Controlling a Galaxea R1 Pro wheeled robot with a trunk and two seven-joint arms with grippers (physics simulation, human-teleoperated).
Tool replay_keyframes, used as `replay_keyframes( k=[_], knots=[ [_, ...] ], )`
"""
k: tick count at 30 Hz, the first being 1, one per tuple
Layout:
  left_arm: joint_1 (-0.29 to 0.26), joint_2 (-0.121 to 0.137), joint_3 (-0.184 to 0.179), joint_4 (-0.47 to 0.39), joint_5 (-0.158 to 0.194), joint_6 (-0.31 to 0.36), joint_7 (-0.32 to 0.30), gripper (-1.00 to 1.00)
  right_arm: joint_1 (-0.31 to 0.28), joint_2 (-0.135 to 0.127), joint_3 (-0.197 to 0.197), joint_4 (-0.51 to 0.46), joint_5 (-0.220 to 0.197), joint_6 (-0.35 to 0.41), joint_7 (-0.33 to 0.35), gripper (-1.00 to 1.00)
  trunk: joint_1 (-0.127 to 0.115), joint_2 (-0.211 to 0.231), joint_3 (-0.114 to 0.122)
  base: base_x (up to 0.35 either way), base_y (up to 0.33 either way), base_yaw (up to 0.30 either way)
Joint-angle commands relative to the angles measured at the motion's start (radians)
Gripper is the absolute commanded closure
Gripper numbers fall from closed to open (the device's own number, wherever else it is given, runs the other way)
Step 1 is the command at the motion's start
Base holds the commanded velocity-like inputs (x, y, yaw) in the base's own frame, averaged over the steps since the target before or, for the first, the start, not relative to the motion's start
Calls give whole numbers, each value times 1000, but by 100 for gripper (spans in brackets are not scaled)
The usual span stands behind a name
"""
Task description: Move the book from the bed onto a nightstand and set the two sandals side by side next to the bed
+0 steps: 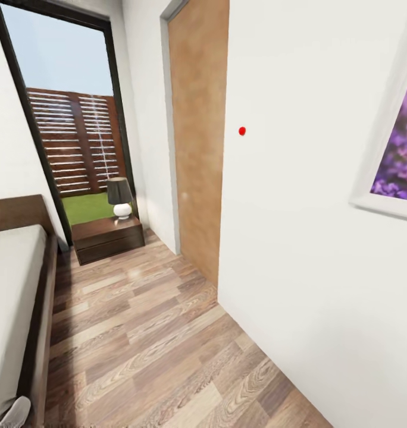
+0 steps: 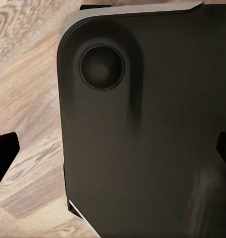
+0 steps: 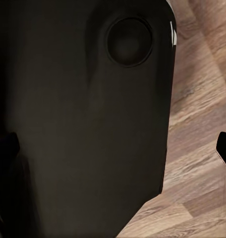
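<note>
Book and sandals are not to be made out on what is seen of the bed [image 1: 16, 285] or on the wood-plank floor [image 1: 144, 333], so no part of the task can be judged done. One nightstand [image 1: 108, 238] is seen at the far end of the aisle under the window [image 1: 66, 113], with a lamp [image 1: 120, 198] on its top, near the headboard. Each wrist view is largely blocked by a dark robot housing [image 2: 142, 129] over the floor. Fingertips are seen well apart at both edges, so both grippers are judged spread and empty.
</note>
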Motion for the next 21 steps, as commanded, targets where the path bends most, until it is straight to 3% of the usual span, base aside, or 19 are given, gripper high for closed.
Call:
replay_keyframes(
  k=[1,21],
  knots=[
    [0,0,1,-1,0,1,0,-100,0,0,-1,0,0,2,2,-100,0,0,-1,0,0,294],
    [0,0,1,-1,0,1,0,-100,0,0,-1,0,0,2,2,-100,0,0,-1,0,0,293]
  ],
)
